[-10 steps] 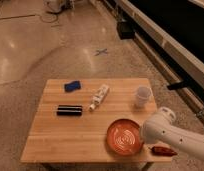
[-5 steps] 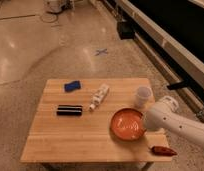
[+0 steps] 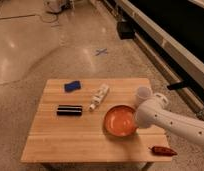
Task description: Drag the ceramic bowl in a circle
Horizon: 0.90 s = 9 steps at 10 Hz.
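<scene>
tool (image 3: pixel 139 121): under white arm, at bowl's right rim; closed
ceramic bowl (image 3: pixel 120 120): right-centre of worktop (image 3: pixel 70 137), directly left of tool, touching it
axis: round, no long axis; any drag direction works
look: orange-red, glossy, shallow, upright, empty
near: white cup (image 3: pixel 143 94) just behind; red chili (image 3: pixel 163 150) at front right

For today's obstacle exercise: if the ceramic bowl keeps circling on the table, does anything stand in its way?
The gripper is at the ceramic bowl's right rim, with nothing between them. Close to the bowl are the white cup behind-right and the white tube behind-left; a wide circle could hit them.
</scene>
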Each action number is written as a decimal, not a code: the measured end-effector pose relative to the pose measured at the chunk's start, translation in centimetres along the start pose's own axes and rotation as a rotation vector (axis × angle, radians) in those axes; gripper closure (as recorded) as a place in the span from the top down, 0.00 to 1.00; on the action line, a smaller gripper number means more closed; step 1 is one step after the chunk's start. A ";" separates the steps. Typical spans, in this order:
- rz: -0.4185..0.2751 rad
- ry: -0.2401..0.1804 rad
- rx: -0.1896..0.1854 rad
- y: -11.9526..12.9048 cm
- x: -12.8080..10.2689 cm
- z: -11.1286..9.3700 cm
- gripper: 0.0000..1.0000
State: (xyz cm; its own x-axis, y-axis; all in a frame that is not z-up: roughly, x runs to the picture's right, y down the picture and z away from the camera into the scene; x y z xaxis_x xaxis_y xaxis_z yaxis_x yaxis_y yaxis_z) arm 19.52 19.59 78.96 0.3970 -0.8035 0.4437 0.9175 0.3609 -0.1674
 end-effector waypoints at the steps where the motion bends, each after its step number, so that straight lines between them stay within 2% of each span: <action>1: -0.017 -0.007 0.011 -1.2 -0.6 0.1 0.00; 4: -0.050 -0.028 0.042 -3.1 -2.5 0.3 0.00; 8: -0.074 -0.071 0.058 -2.0 -5.2 0.4 0.00; 9: -0.072 -0.070 0.058 -1.9 -5.2 0.4 0.00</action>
State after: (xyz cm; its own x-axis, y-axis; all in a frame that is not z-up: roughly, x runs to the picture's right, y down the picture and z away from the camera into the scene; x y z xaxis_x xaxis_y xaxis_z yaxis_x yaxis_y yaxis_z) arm 15.70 23.23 77.32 0.3257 -0.7939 0.5135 0.9396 0.3321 -0.0825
